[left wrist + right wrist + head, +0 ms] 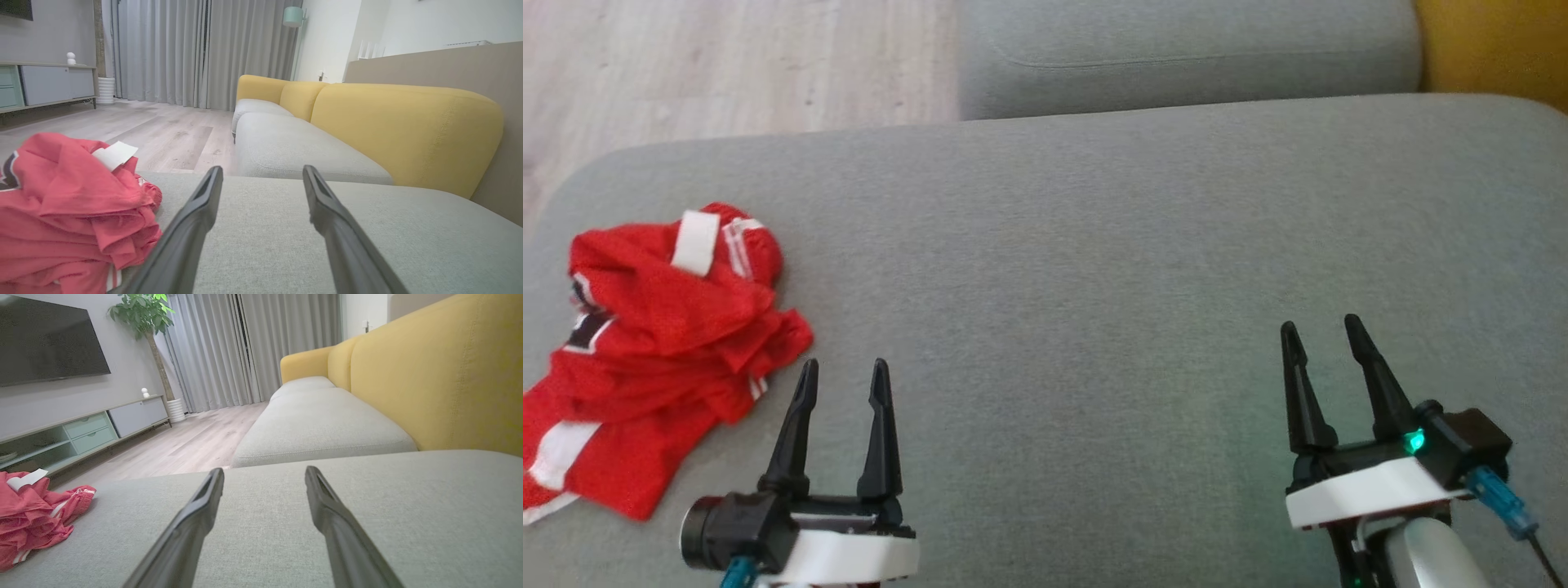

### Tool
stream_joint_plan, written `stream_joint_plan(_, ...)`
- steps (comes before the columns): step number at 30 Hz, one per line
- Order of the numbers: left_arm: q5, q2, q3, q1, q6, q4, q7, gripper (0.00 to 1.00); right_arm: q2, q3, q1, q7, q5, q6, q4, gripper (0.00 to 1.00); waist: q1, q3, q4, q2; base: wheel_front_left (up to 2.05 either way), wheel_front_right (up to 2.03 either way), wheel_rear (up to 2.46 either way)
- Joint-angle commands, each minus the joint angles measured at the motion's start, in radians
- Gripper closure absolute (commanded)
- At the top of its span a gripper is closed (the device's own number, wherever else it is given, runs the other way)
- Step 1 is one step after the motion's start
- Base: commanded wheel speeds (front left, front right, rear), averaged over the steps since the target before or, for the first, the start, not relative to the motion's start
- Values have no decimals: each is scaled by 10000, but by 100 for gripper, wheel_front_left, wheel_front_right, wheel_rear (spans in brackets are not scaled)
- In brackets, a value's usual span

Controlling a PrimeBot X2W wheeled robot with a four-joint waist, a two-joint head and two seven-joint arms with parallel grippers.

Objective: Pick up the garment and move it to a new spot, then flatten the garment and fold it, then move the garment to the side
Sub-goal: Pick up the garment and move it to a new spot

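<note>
Grey sofa cushion [1094,245], red garment [654,351] crumpled at its left end.
Left gripper [844,377] and right gripper [1323,335] both spread, empty. Left should pinch a raised fold, not the cushion fabric.

Left hand [845,365], right hand [1321,323]: spread, empty

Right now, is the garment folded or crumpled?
Crumpled: the garment lies bunched in uneven heaped layers on the cushion, not flat.
</note>
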Motion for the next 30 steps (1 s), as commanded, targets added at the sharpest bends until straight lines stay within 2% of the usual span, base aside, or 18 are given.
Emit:
stream_joint_plan(1,-31,-38,391,-334,81,-288,-51,0,-79,284,-219,-109,84,-7,-299,0,0,-45,219,0,0,0,0)
stream_joint_plan(19,-162,-39,889,-5,460,-180,-51,0,-79,872,131,-109,397,-7,-155,0,0,-413,2872,0,0,0,0)
stream_joint_plan(24,-194,-39,989,98,439,-243,-51,0,-79,1117,120,-109,536,-7,-78,0,0,-453,3271,0,0,0,0)
stream_joint_plan(30,-154,-39,1147,144,440,-313,-51,0,-79,1492,103,-109,572,-7,38,0,0,-406,3422,0,0,0,0)
